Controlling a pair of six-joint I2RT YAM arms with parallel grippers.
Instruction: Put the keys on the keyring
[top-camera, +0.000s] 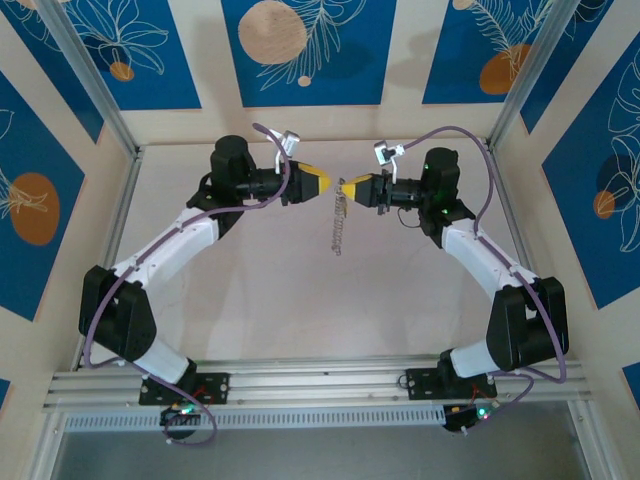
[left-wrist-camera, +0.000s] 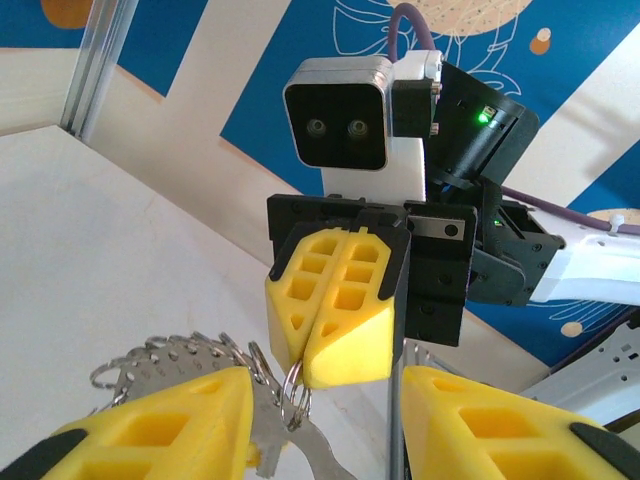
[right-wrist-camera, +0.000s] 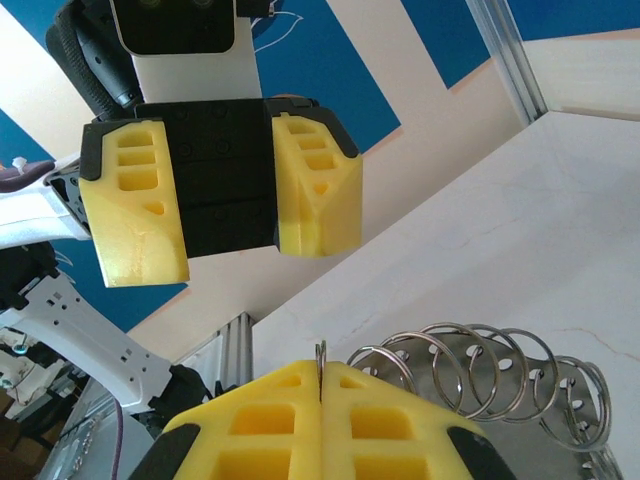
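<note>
Keyring: hangs mid-frame in the top view, between the two arms. Its top end is pinched in the right gripper and the rest dangles over the table; whether the low end touches the table can't be told. In the right wrist view it reads as a run of overlapping thin steel loops, lower right of frame.

Handling, as a guess: light, floppy as a whole though each loop is stiff wire, slick metal. It is likely to swing and twist if nudged. Best hold is on a single loop's edge, flat between the pads, close to where the other gripper pinches.

A brass-coloured key can be made out in the top view, beside the loops just below the right gripper's fingertips.

Right gripper: fingers pressed together on one thin loop, its edge sticking up from the seam. The left wrist view shows the same pinch, centre frame.

Left gripper: fingers apart with a moderate gap and nothing between them in the right wrist view, upper left. It faces the right gripper, just beside it.
</note>
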